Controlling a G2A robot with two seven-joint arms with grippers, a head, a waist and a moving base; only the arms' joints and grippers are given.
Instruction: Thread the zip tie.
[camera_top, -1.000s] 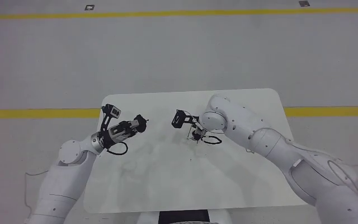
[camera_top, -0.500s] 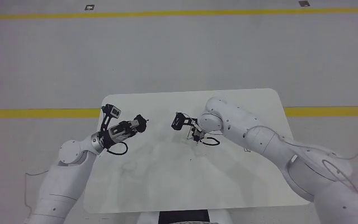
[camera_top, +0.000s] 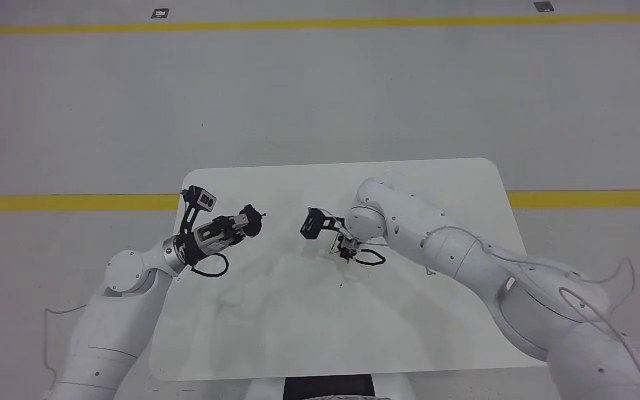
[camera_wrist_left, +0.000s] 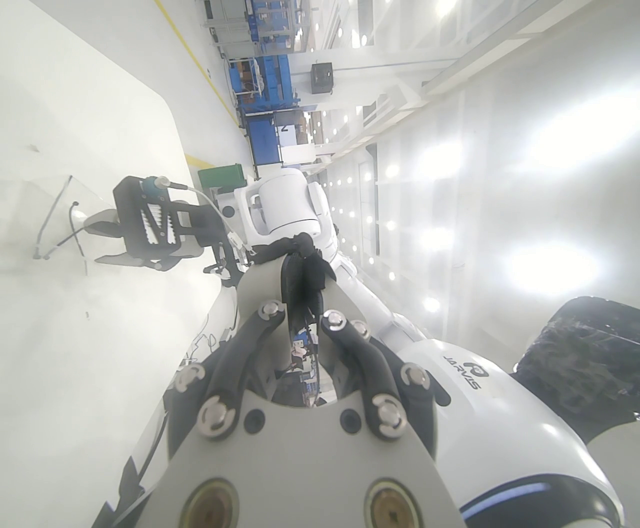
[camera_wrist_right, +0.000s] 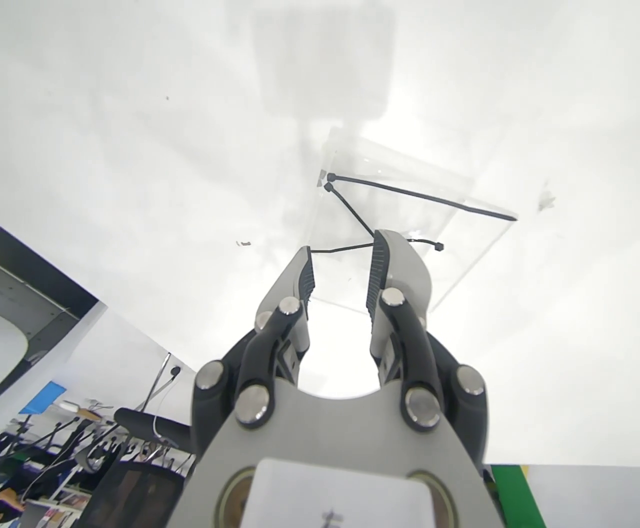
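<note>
Right end effector (camera_wrist_right: 341, 257) is open, straddling a zip tie (camera_wrist_right: 340, 248) in the clear tray (camera_wrist_right: 475, 265) on the table (camera_top: 300, 330). Expect it to be light, thin, springy and slick, so pinch flat across the strap. Left end effector (camera_wrist_left: 300, 247) is closed on a dark strap (camera_wrist_left: 300, 295); can't tell what it is.

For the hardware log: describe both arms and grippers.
The left arm and right arm are glossy white rounded shells. The right gripper and left gripper have grey plates, black links with silver pins, and grey fingers; the right's pads are black and ribbed. Each wrist carries a black camera bracket and a looped black cable.
</note>
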